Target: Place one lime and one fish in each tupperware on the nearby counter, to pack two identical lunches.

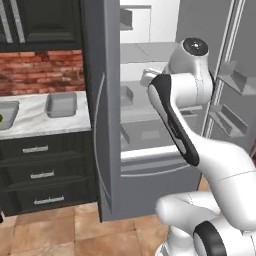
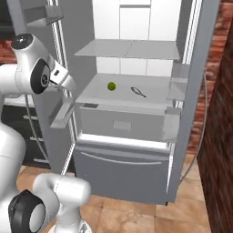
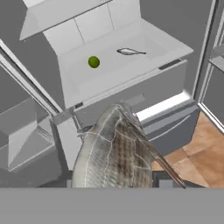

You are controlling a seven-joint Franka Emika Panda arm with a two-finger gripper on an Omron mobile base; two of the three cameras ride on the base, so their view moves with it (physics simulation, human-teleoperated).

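base views: behind arm, facing open fridge point(image 2: 136, 91) | hand view: close above fish point(image 3: 116, 153)

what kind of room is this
A rendered home kitchen: an open fridge with a lime and a fish on its shelf, beside a marble counter over black drawers.

A silver-grey fish point(image 3: 113, 153) with a darker scale pattern and brownish fins fills the hand view. Behind it, a bright green lime point(image 3: 93, 61) and a second fish point(image 3: 130, 52), pale grey with dark edging, lie on a pale grey fridge shelf point(image 3: 144, 43). The fridge door point(image 1: 102, 110) is dark grey. Two grey tupperware point(image 1: 61, 104) sit on a counter point(image 1: 35, 120) of white marble with grey veins, above black drawers point(image 1: 42, 172) with silver handles. The wall point(image 1: 40, 72) is red brick, the floor point(image 1: 55, 232) terracotta tile.
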